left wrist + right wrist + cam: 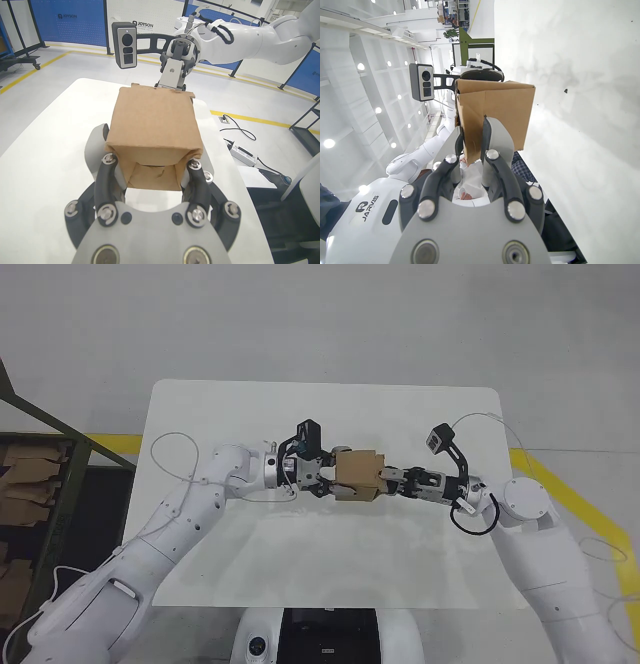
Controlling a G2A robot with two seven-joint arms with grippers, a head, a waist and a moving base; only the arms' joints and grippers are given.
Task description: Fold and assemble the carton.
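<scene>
Evidently mid-assembly, the carton point(155, 120) was held clear of the white table point(300, 554), above its middle, spanned between the two arms. The left gripper point(150, 147) was closed on one end of the carton, its fingers point(98, 140) pressed against the two outer side walls. The right gripper point(473, 130) was still closing at the opposite end, a single cardboard panel between its parted fingers. The body had already been raised from flat stock into a rectangular sleeve: four walls stood roughly square to one another, and the creases along the upper edges were sharp. At the end nearest the left gripper the mouth stood open. One flap was bent partly inward across it, and the hollow interior could be seen beyond. At the right gripper's end the panel edges looked ragged and projected past the walls; whether any flap there was tucked could not be told. By this evidence, erecting the sleeve was complete. Folding and locking the end flaps on at least the open end, and probably on both, was left to do.
</scene>
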